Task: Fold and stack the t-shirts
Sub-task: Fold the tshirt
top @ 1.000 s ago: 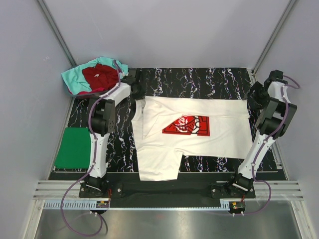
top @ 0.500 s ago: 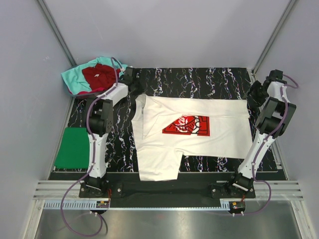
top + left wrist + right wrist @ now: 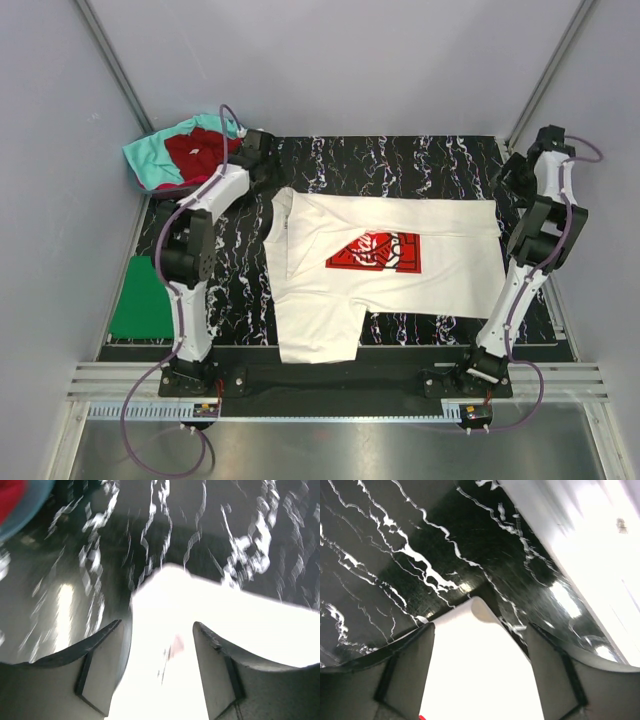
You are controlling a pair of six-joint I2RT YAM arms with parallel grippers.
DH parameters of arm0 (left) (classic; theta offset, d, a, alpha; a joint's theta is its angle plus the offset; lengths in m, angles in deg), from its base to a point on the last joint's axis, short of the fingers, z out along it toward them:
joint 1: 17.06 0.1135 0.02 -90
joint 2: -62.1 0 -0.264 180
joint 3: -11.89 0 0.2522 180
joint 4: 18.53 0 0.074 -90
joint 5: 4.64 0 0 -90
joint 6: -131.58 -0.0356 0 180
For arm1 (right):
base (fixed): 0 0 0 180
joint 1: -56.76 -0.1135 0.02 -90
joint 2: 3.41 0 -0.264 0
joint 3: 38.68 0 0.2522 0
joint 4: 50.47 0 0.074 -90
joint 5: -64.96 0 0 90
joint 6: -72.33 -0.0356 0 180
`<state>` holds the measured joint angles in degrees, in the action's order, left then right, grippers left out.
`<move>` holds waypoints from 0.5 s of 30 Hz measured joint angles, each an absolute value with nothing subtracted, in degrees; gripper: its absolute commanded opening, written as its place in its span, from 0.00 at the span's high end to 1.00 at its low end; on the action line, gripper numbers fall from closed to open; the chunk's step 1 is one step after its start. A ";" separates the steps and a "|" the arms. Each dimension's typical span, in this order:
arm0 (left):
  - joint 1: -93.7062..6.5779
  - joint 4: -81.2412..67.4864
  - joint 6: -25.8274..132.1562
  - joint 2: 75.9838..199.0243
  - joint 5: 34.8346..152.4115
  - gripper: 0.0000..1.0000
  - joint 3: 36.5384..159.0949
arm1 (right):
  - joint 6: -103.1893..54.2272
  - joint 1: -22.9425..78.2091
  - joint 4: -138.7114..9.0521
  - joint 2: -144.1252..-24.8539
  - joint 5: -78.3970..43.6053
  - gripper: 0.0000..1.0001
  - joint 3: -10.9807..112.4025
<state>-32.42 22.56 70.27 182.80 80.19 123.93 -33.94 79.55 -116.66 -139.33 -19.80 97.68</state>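
Note:
The white t-shirt [image 3: 330, 300] with a red chest print [image 3: 375, 252] lies spread across the middle of the black marbled table [image 3: 400, 160], its lower part narrower on the left. My left gripper [image 3: 265, 160] hovers open just beyond the shirt's back-left corner; in the left wrist view the left gripper [image 3: 157, 624] shows white cloth [image 3: 240, 615] below parted fingers. My right gripper [image 3: 512, 178] hangs open by the back-right corner, and in the right wrist view the right gripper [image 3: 480, 625] has that cloth corner [image 3: 470, 670] under it. A teal t-shirt [image 3: 150, 155] and a dark red t-shirt [image 3: 195, 152] lie crumpled at the back left. A folded green t-shirt [image 3: 145, 298] rests at the left.
Grey enclosure walls [image 3: 330, 60] close in the table at the back and both sides. The right wall [image 3: 600, 555] runs near the right gripper. A metal rail [image 3: 330, 385] carries both arm bases at the near edge.
The left gripper has opened and moved back and up, away from the shirt's back-left corner. The right gripper has drawn slightly back and up, away from the corner. The white shirt has stayed put.

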 measured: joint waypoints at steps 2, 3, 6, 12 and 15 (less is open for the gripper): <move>-33.18 24.44 69.14 176.20 79.17 0.44 120.06 | -33.96 78.48 -119.04 -138.45 -23.54 0.16 99.56; -33.47 24.42 68.48 173.30 79.19 0.45 118.22 | -34.05 77.75 -120.18 -137.58 -25.24 0.16 99.67; -34.39 24.07 66.01 162.00 83.34 0.46 110.18 | -34.44 74.93 -122.82 -133.93 -27.56 0.15 98.36; -37.84 22.12 60.57 149.32 94.88 0.41 93.83 | -36.56 67.07 -120.64 -120.49 -23.39 0.15 84.00; -41.31 23.10 57.88 149.54 96.26 0.46 88.43 | -37.11 64.01 -119.54 -115.00 -20.50 0.15 76.83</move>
